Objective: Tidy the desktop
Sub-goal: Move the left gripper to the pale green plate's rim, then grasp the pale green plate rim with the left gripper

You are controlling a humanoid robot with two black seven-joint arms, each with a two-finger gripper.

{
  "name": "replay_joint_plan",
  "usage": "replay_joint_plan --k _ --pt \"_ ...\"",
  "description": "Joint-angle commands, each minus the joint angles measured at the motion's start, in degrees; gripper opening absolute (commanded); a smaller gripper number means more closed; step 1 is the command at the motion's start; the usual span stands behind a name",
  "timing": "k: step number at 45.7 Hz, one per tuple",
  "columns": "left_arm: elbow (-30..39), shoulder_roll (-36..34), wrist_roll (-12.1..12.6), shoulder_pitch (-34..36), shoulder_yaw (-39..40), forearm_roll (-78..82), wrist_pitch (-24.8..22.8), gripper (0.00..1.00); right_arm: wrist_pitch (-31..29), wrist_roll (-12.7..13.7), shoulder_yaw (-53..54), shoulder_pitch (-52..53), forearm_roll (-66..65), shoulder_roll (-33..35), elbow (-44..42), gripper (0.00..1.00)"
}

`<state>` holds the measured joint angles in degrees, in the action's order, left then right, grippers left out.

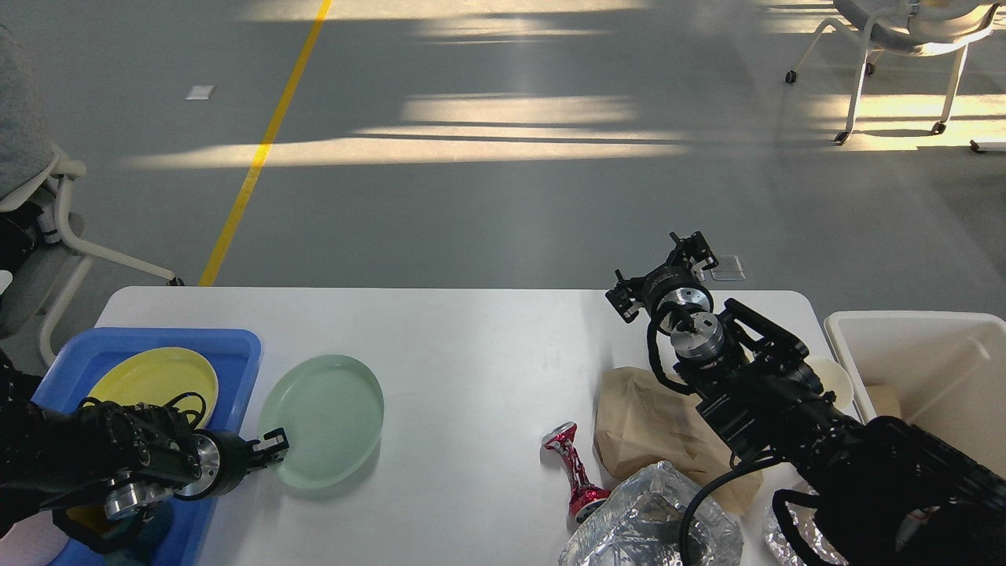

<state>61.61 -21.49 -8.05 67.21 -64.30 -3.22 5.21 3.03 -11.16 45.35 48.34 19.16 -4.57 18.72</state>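
Left gripper (pixel 271 450) pinching near-left rim of green plate (pixel 321 419), plate tilted off desktop (pixel 471 354) beside blue tray (pixel 236 346) at left edge. Advise: keep grip firm, lift clear of tray wall, lower onto yellow plate (pixel 153 377). Right gripper (pixel 664 271) idle near far edge, fingers apart, empty.

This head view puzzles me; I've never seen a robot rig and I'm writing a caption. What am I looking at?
The camera sits in the robot's head, looking down at a white desktop. The black arms are its own. The left gripper pinches the rim of a green plate, which looks tilted. The right gripper hovers open, holding nothing. A yellow plate lies in a blue tray. Also there: a crushed red can, a brown paper bag, crumpled foil, and a white bin.
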Motion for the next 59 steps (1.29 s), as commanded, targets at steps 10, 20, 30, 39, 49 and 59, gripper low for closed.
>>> replay_joint_plan --k 10,20,30,39,49,59 --pt "1.6 0.0 2.5 0.9 1.2 0.1 -1.3 0.0 0.0 0.0 0.0 0.0 0.0 0.0 0.0 1.0" --pt "4.3 -0.8 3.0 5.1 1.2 0.2 -2.4 0.0 0.0 0.0 0.0 0.0 0.0 0.0 0.0 1.0" --pt "7.1 -3.6 3.6 13.7 0.9 0.2 -9.2 0.0 0.0 0.0 0.0 0.0 0.0 0.0 0.0 1.0" --pt "7.4 -4.6 3.9 17.7 0.3 0.8 -15.7 0.0 0.0 0.0 0.0 0.0 0.0 0.0 0.0 1.0" --pt "7.3 -3.7 3.5 15.9 -3.6 1.3 -15.7 0.17 0.0 0.0 0.0 0.0 0.0 0.0 0.0 1.0" --pt "6.6 -2.6 3.2 13.9 -4.5 1.3 -14.1 0.4 0.0 0.0 0.0 0.0 0.0 0.0 0.0 1.0"
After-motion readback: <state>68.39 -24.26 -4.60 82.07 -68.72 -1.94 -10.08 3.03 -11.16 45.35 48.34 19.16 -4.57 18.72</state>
